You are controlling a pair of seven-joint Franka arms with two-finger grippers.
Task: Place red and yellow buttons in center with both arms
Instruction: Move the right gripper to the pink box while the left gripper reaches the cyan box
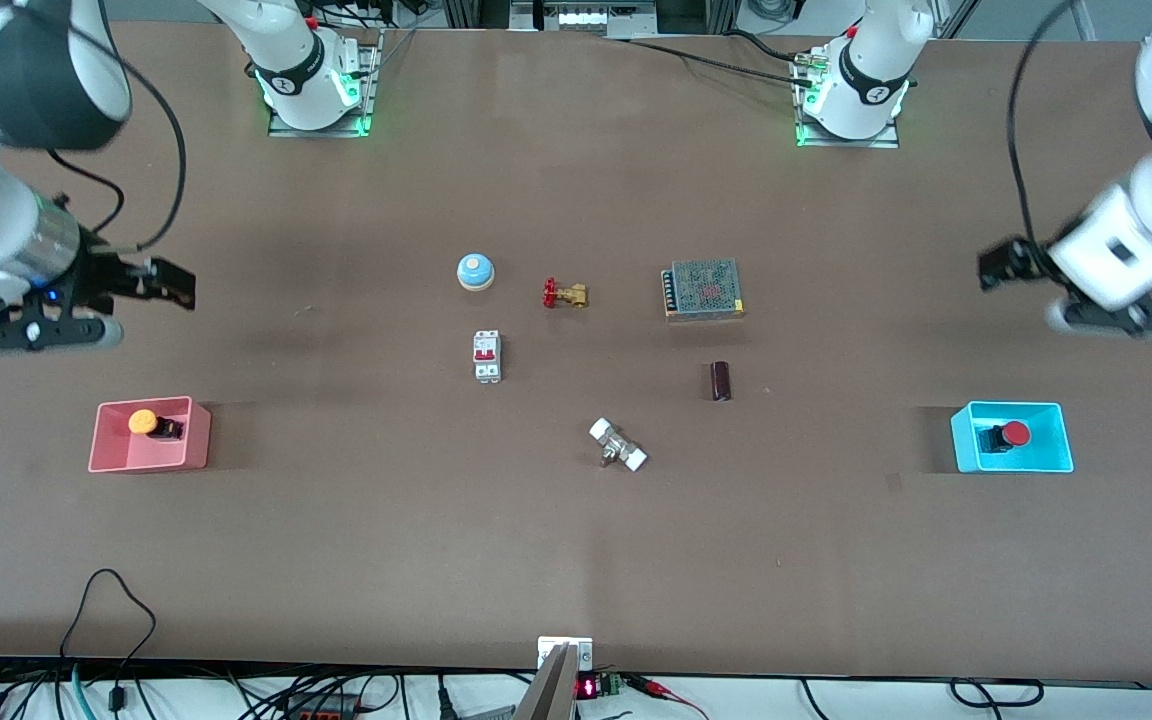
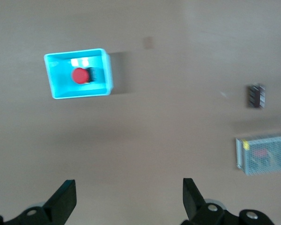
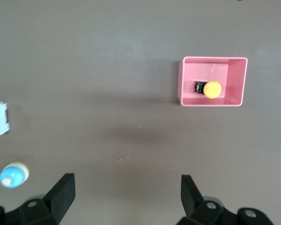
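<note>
1. The yellow button (image 1: 143, 422) lies in the pink bin (image 1: 196, 440) at the right arm's end of the desk (image 1: 356, 560), and the red button (image 1: 1014, 434) lies in the cyan bin (image 1: 1062, 440) at the left arm's end. Neither one is grasped yet.
2. The right tool (image 1: 56, 325) hangs in the air over bare desk, not yet above the pink bin, and the right wrist view shows its fingers (image 3: 61, 192) spread wide and empty. The left tool (image 1: 1121, 318) hangs over bare desk near the cyan bin, also released with nothing between the fingers (image 2: 63, 199).
3. The step in hand seems to be the approach. Each arm should first bring its tool straight above its own bin, and only then go down.
4. Each button lies on its side, with the cap next to the black body. It is probably safer to close on the black body, because the round cap may slip.
5. The bin walls stand close to the buttons, so the fingers should enter along the longer side of the bin.
6. The middle of the desk carries the blue bell (image 1: 475, 271), the breaker (image 1: 487, 356) and the white fitting (image 1: 618, 445), so a free spot must be chosen.
</note>
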